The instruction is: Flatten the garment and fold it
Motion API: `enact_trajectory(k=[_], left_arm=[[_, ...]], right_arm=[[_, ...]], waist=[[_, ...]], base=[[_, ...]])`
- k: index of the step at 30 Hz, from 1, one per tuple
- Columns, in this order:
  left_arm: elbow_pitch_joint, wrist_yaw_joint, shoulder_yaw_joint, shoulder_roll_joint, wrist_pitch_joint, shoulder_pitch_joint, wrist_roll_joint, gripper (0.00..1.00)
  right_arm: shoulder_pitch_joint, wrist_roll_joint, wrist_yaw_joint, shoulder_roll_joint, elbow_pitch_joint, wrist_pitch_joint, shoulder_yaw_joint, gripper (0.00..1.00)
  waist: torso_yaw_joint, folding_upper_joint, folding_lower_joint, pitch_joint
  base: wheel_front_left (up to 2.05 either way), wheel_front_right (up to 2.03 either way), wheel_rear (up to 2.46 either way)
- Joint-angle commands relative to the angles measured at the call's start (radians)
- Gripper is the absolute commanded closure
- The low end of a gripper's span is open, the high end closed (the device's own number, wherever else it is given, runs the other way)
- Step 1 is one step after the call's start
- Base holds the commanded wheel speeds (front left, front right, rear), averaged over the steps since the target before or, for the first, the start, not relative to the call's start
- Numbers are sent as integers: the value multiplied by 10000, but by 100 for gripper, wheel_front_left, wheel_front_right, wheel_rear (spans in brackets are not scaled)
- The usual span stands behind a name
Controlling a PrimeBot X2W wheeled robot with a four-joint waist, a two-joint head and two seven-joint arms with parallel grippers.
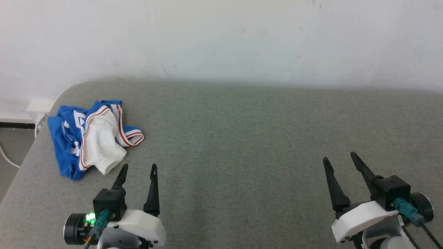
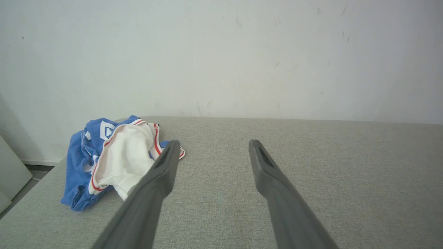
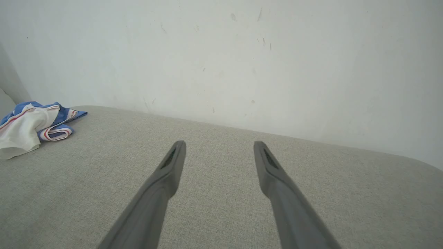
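The garment [image 1: 90, 136] lies crumpled in a heap near the far left corner of the grey table: blue cloth, a white sleeve on top, red-and-white striped trim. It also shows in the left wrist view [image 2: 114, 159] and at the left edge of the right wrist view [image 3: 31, 126]. My left gripper [image 1: 139, 167] is open just to the right of the heap and nearer me, holding nothing; its fingers spread wide [image 2: 214, 142]. My right gripper [image 1: 339, 157] stands open far to the right over bare table [image 3: 218, 142].
The grey fabric-covered table [image 1: 242, 145] has a rounded far left corner and runs up to a white wall [image 1: 221, 38]. Beyond the table's left edge are a white box and a cable [image 1: 38, 114] near the floor.
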Motion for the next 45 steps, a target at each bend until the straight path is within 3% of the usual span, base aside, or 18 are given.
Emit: enact_trajectory(k=[1, 45], left_arm=[[56, 50, -39, -3, -94, 88, -77, 0], [493, 18, -343, -5, -993, 470, -281, 0]], right_arm=[[35, 109, -3, 16, 79, -129, 10, 0], [82, 876, -7, 33, 1126, -1026, 897, 0]], waist=[[174, 0, 0, -22], [3006, 0, 0, -403]], base=[[0, 0, 0], [0, 0, 0]])
